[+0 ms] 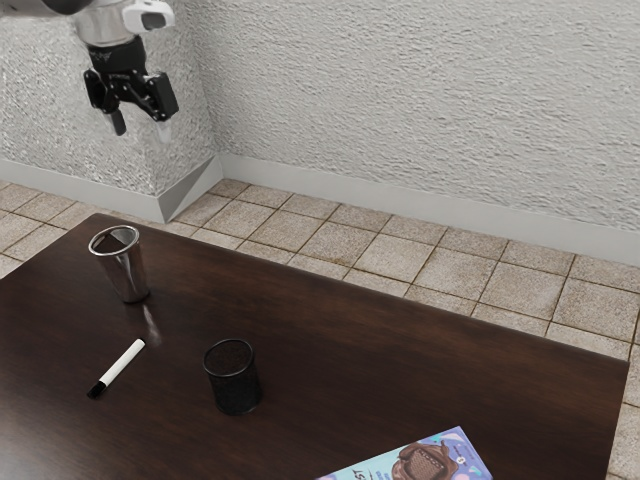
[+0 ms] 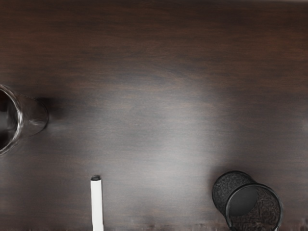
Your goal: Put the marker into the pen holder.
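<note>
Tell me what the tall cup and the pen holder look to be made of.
The cup looks like polished metal, perhaps steel: bright, mirror-like streaks run down its side and along its rim. The pen holder seems to be black mesh, probably metal, judging by its fine, speckled wall under a smooth dark rim.

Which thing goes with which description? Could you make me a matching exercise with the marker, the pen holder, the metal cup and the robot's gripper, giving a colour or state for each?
Things:
1. marker
2. pen holder
3. metal cup
4. gripper

Descriptions:
A. open, up in the air
B. shiny silver, standing upright
C. white with a black end, lying down
D. black, standing upright

Right pairs: 1-C; 2-D; 3-B; 4-A
</note>
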Action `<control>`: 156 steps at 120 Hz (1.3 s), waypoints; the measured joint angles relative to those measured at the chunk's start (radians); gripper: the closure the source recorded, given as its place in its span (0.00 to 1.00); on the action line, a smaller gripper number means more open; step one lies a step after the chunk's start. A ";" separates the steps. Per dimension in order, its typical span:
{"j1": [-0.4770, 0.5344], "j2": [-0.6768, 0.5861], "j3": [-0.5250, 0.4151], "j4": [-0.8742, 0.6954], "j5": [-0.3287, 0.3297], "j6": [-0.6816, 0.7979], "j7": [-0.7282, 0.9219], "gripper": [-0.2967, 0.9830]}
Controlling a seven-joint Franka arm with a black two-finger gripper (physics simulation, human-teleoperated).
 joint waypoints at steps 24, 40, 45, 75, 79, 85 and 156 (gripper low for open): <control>-0.017 -0.016 -0.064 -0.296 0.029 0.149 0.031 0.23; -0.001 0.076 -0.033 -0.559 0.003 0.399 0.050 0.35; 0.000 0.101 -0.031 -0.590 -0.009 0.462 0.056 0.39; 0.000 0.175 0.056 -0.658 -0.030 0.671 0.092 0.47; -0.001 0.162 0.064 -0.682 -0.027 0.688 0.099 0.47; 0.001 0.132 0.071 -0.723 -0.017 0.709 0.108 0.48; 0.008 0.115 0.136 -0.916 0.108 0.879 0.176 0.49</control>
